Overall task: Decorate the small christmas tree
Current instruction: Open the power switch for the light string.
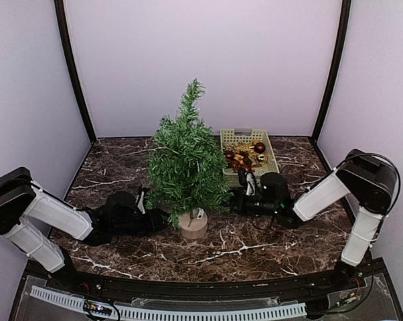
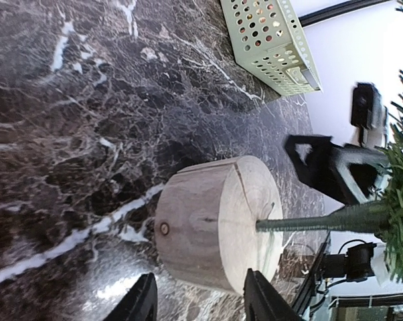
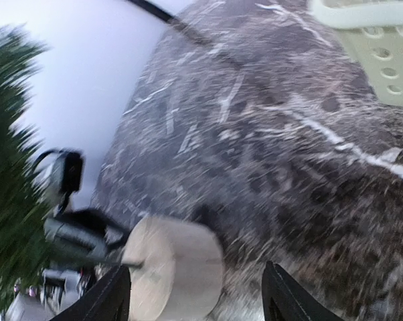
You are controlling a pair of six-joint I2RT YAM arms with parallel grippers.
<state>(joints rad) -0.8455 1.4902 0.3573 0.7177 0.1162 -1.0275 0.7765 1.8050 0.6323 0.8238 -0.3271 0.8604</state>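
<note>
The small christmas tree (image 1: 187, 159) stands upright mid-table on its round tan stump base (image 1: 193, 224). My left gripper (image 1: 163, 218) lies low just left of the base, open and empty; in the left wrist view the base (image 2: 218, 224) sits just beyond my open fingertips (image 2: 142, 304). My right gripper (image 1: 233, 202) is low to the right of the tree, open and empty; the right wrist view is blurred and shows the base (image 3: 175, 274) between and beyond the spread fingers (image 3: 285, 301). Several red and gold ornaments (image 1: 245, 156) lie in the basket.
A pale green perforated basket (image 1: 271, 148) stands behind the right gripper at the back right; it also shows in the left wrist view (image 2: 272, 40) and the right wrist view (image 3: 382, 57). Purple walls enclose the dark marble table (image 1: 255, 247).
</note>
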